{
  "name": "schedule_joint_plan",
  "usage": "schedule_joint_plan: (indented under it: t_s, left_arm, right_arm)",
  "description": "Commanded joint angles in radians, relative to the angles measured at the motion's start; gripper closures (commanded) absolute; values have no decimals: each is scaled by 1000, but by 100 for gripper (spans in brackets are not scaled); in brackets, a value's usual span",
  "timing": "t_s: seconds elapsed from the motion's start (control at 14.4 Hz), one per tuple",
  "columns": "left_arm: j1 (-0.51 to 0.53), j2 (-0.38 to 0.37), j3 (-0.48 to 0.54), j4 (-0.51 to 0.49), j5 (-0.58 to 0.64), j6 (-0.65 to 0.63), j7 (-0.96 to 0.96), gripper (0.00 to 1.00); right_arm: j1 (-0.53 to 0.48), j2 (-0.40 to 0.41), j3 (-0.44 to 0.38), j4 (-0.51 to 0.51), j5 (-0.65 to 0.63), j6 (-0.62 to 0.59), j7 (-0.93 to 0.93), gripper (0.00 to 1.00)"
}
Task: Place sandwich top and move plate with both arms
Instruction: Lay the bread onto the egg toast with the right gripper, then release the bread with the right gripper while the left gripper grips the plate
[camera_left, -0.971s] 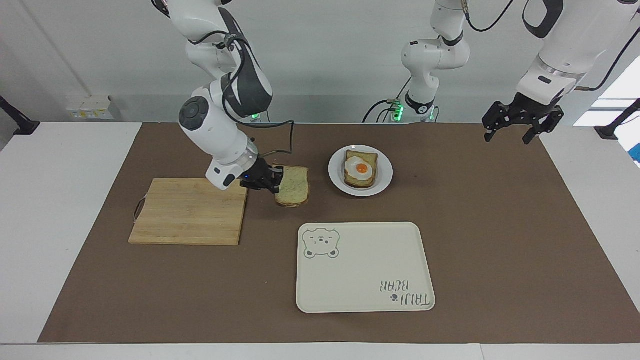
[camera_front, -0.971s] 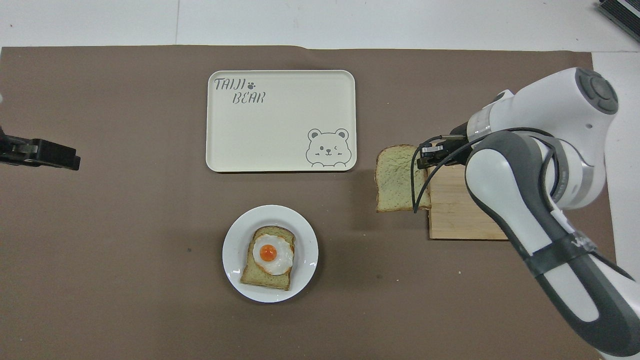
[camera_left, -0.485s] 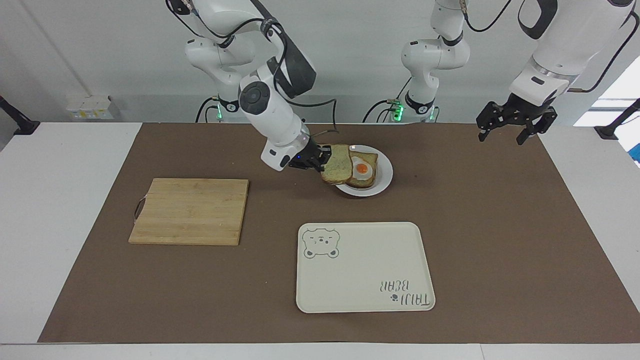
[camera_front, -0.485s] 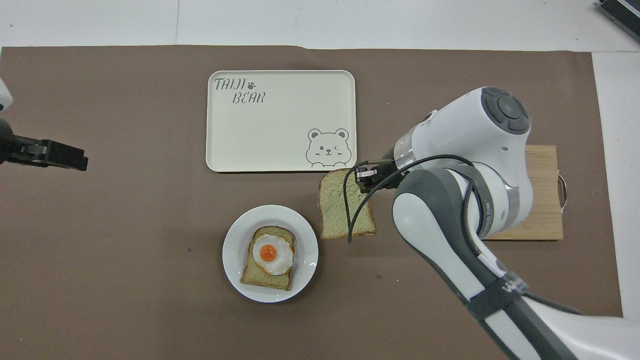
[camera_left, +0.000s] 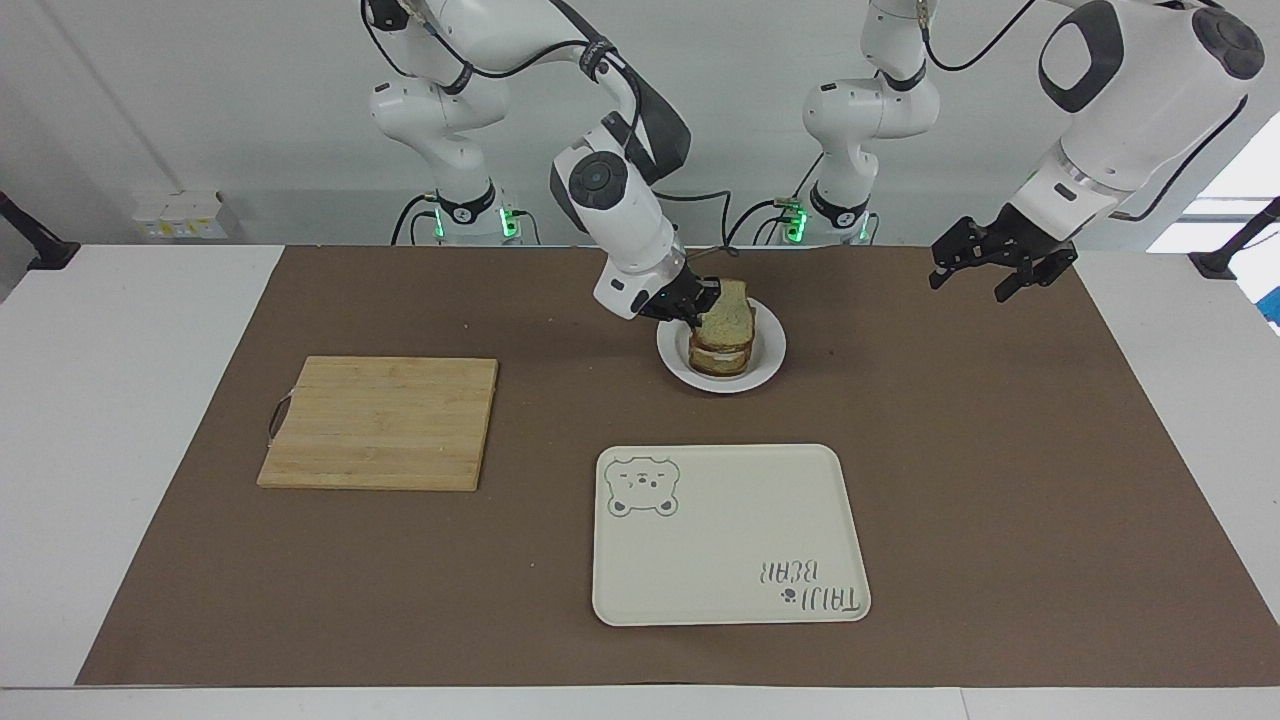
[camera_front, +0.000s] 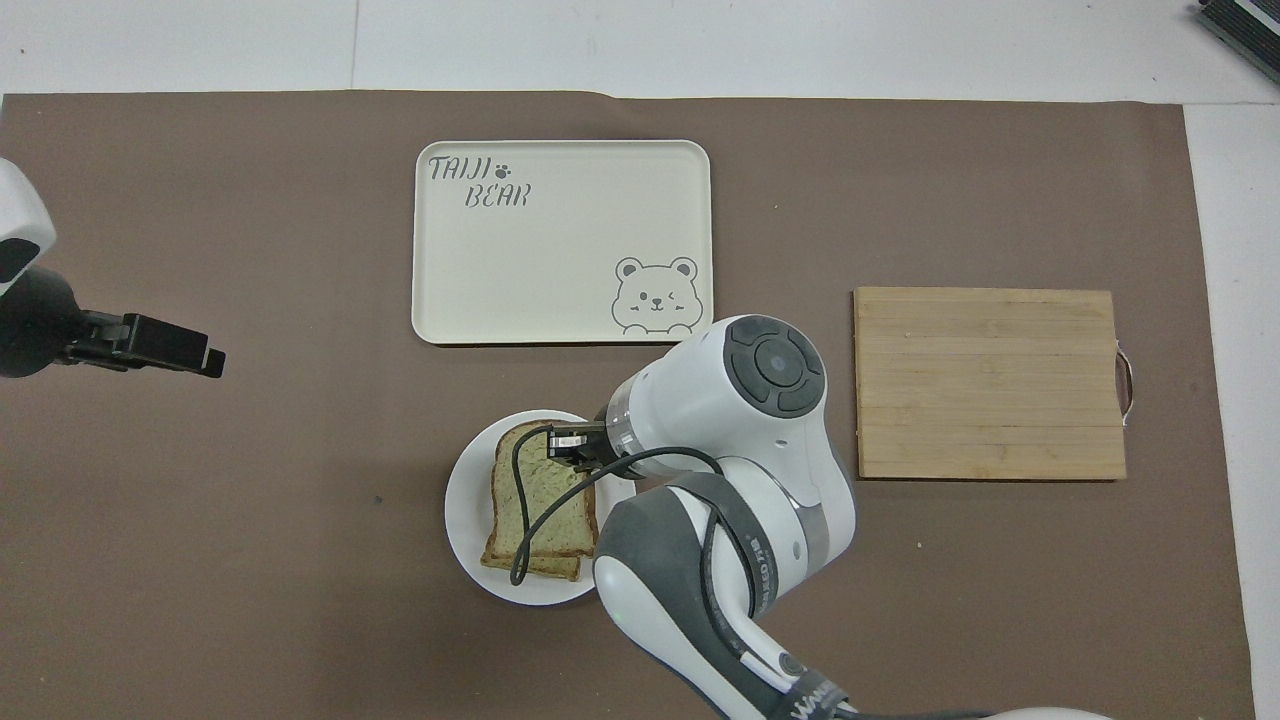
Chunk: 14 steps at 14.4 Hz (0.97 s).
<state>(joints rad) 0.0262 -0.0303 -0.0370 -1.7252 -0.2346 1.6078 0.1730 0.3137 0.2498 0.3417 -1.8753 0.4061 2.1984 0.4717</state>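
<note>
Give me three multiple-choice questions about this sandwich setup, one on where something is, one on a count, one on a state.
1. Where is the sandwich top?
A. On the cutting board
B. Over the egg slice on the plate
C. On the tray

2. How many bread slices show in all?
A. One
B. Two
C. Four

3. What is the right gripper doing?
A. Shut on the sandwich top
B. Open over the tray
C. Resting on the cutting board

Answers: 1 B, it is tilted over the lower slice on the plate. 2 B, top and lower slice are the only bread. 3 A, its fingers clamp the slice's edge; the left gripper waits open over the mat.
</note>
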Motion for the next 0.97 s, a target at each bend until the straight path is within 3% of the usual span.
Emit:
schedule_joint_plan:
  t_s: [0.0, 0.28, 0.83, 0.9]
  left_arm:
    - [47, -59, -3, -120, -125, 52, 97, 0]
    - [72, -92, -3, -233, -239, 115, 163, 0]
    - [23, -98, -4, -477, -302, 288, 299, 0]
    - [5, -106, -4, -519, -304, 325, 313, 0]
  right_arm:
    - [18, 45, -1, -5, 25, 59, 51, 100]
    - [35, 54, -3, -22, 23, 78, 68, 100]
    - [45, 48, -3, -73, 23, 80, 56, 100]
    - [38, 52, -3, -64, 23, 75, 59, 75]
